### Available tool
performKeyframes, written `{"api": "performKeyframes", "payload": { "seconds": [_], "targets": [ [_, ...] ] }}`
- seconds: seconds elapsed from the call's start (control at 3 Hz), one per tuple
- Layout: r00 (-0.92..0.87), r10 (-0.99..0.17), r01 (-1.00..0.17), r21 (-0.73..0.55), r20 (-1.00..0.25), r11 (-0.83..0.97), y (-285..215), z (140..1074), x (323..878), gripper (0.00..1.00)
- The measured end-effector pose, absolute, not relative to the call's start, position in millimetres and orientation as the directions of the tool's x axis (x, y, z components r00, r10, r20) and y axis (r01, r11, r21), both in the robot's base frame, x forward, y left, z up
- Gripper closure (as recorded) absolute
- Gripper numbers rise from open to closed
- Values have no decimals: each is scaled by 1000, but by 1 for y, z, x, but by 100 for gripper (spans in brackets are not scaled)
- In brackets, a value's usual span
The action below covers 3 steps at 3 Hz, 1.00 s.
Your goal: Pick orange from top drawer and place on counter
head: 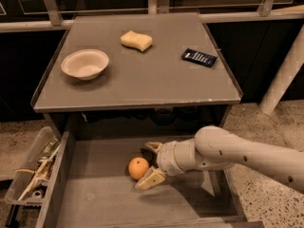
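The orange (138,168) lies on the flat grey bottom of the open top drawer (104,198), below the counter's front edge. My gripper (151,164) reaches in from the right, low inside the drawer. It is open, with one fingertip (153,147) behind the orange and the other (147,180) in front of it, so the orange sits just left of the gap between them. The grey counter (156,75) stands above, with its rim toward me.
On the counter are a white bowl (85,63) at the left, a pale yellow sponge (136,40) at the back and a dark blue packet (199,57) at the right. A clear bin of clutter (33,175) stands left of the drawer. A white post (284,75) stands at the right.
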<state>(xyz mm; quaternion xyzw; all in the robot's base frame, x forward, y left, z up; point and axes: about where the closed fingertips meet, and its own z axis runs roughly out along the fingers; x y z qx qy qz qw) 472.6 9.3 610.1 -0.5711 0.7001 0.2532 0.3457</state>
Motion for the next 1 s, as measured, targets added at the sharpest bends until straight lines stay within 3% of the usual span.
{"api": "performKeyframes", "payload": {
  "seconds": [1.0],
  "targets": [
    [-109, -625, -975, -39, -773, 219, 9, 610, 472, 87]
  ]
}}
